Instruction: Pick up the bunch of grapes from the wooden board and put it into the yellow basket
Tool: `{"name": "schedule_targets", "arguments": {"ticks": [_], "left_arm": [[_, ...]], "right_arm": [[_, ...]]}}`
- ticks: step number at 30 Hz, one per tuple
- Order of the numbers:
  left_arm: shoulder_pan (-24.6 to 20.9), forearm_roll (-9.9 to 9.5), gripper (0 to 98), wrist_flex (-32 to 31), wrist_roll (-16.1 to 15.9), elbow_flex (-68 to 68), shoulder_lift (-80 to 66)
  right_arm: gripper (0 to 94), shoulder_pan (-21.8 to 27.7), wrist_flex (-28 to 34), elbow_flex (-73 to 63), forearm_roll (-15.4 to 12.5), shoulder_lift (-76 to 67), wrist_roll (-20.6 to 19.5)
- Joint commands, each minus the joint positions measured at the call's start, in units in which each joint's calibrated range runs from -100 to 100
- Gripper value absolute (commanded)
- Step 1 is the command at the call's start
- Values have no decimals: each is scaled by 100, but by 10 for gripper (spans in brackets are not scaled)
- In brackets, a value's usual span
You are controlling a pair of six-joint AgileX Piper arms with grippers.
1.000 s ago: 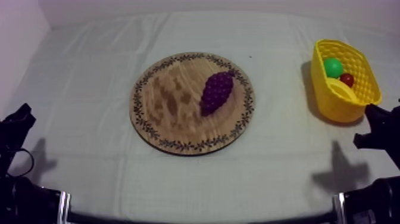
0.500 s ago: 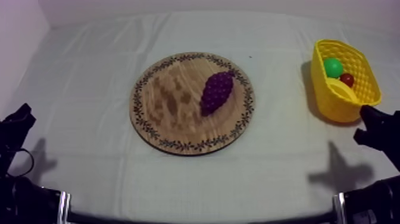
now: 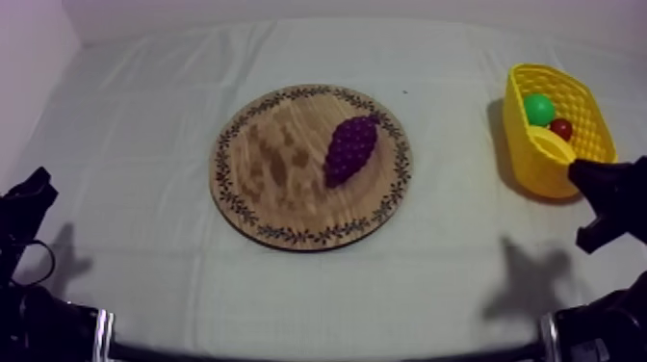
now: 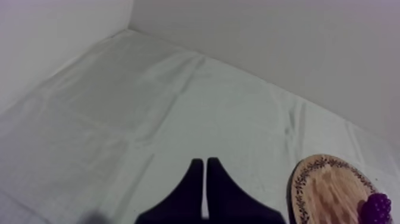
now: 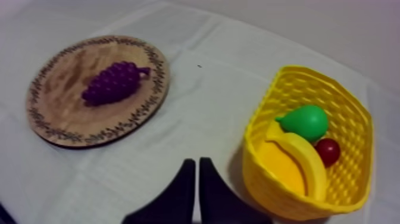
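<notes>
- The bunch of grapes (image 3: pixel 349 149) lies on the right half of the wooden board (image 3: pixel 260 164) (stem toward the far edge), mid-surface (image 3: pixel 144 116).
- The yellow basket (image 3: pixel 525 164) at the right edge holds a pear (image 3: pixel 538 108), a banana (image 3: pixel 551 144) and a small red fruit (image 3: pixel 560 128).
- The right end effector (image 5: pixel 197 162) is beside the basket, the left end effector (image 4: pixel 205 162) near the front left corner; both are narrow and empty.

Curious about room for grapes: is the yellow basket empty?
Not empty. The yellow basket holds a pear, a banana and a small red fruit.

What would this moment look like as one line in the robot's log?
grapes: on wooden board | yellow basket: pear, banana, small red fruit inside | left gripper: shut | right gripper: shut, near basket
</notes>
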Motion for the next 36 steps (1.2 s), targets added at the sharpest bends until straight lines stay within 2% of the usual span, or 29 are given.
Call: {"name": "schedule_targets", "arguments": {"ticks": [1, 7, 13, 22, 30, 36], "left_arm": [[-1, 1, 0, 3, 0, 4, 3], [-1, 1, 0, 3, 0, 4, 3], [-1, 1, 0, 3, 0, 4, 3], [-1, 1, 0, 3, 0, 4, 3], [-1, 1, 0, 3, 0, 4, 3], [-1, 1, 0, 3, 0, 4, 3]], "right_arm": [[4, -173, 247, -823, 30, 590, -322], [4, -465, 1173, -2518, 141, 1796, -627], [4, -566, 2037, -4114, 113, 3105, -777], [4, -649, 2806, -5694, 151, 5117, -1053], [4, -975, 3545, -6721, 203, 6623, -1400], [4, -1233, 3729, -7111, 170, 7629, -1533]]}}
